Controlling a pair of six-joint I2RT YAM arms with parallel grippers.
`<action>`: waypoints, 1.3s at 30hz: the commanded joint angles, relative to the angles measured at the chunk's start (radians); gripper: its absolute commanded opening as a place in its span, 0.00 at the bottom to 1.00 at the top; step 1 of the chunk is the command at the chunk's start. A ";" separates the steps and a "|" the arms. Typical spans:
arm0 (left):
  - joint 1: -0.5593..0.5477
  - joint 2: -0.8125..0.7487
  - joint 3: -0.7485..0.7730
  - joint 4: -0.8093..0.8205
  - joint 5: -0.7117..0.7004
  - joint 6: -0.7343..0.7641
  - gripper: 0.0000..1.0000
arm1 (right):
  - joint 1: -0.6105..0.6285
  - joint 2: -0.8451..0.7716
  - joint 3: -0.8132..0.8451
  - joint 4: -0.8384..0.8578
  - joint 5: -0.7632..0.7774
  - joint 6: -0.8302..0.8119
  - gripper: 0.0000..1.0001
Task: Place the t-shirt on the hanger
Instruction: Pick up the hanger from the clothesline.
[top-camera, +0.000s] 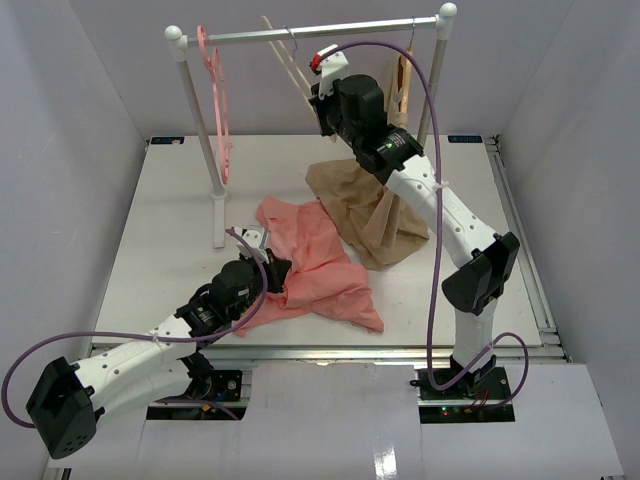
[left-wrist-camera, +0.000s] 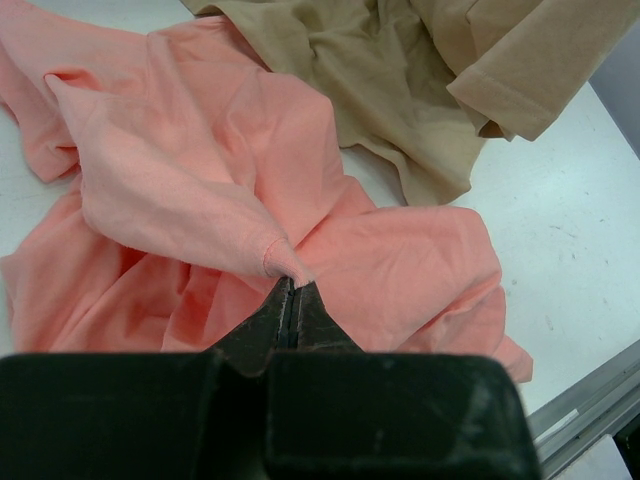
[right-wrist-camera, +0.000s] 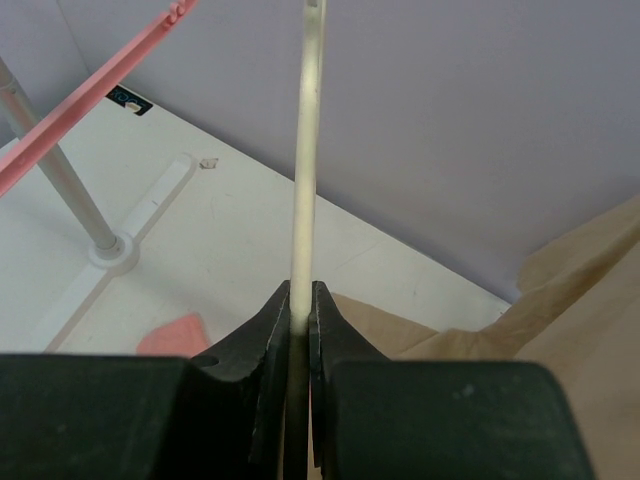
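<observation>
Garments: two. One salmon-pink t-shirt (top-camera: 320, 272) lies near table centre, and one beige garment (top-camera: 365, 215) lies beside it at 1 o'clock.
Hangers: three. One pink hanger (top-camera: 218, 110) at 11 o'clock, one cream-white hanger (top-camera: 287, 62) at 12, one brown wooden hanger (top-camera: 402, 85) at 1.
Clothes rail (top-camera: 310, 33): one, at 12 o'clock.
Robot arms: two. Left arm (top-camera: 140, 365) at 7 o'clock, right arm (top-camera: 455, 225) at 5.
Table (top-camera: 170, 230): one.

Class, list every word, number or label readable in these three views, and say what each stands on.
None can be read.
Dark sticker at the far edge of the table: too blurred to read.
Blue tag on the table's back edge: too small to read.
</observation>
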 joint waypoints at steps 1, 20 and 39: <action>-0.004 -0.017 0.016 0.020 0.017 -0.002 0.00 | 0.003 -0.086 -0.004 0.081 0.031 -0.032 0.08; -0.003 -0.012 0.006 0.032 -0.016 -0.038 0.00 | 0.003 -0.227 -0.187 0.059 0.003 0.006 0.08; 0.024 0.129 0.232 -0.167 -0.186 -0.095 0.00 | 0.267 -1.065 -1.201 -0.080 0.043 0.289 0.08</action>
